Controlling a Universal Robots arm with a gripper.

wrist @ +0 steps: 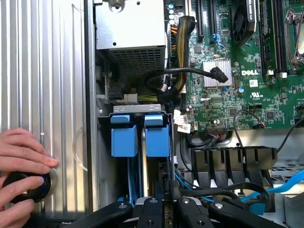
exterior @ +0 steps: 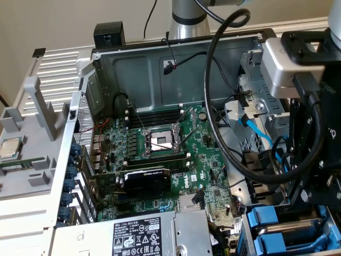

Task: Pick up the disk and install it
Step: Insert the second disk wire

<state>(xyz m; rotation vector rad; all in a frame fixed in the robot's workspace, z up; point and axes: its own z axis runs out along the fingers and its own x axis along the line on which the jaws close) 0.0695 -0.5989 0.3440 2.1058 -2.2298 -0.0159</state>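
The end effector (wrist: 164, 205), fingers pressed close and seemingly pinching the disk (wrist: 156, 137) on edge, has it straight ahead, its long axis running away from the fingers, just beside the other carrier (wrist: 124, 137) in the bay.

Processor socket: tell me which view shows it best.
The exterior view: the processor socket sits whole and unobstructed in the middle of the green board. In the wrist view one metal corner of it shows, cut off by the frame.
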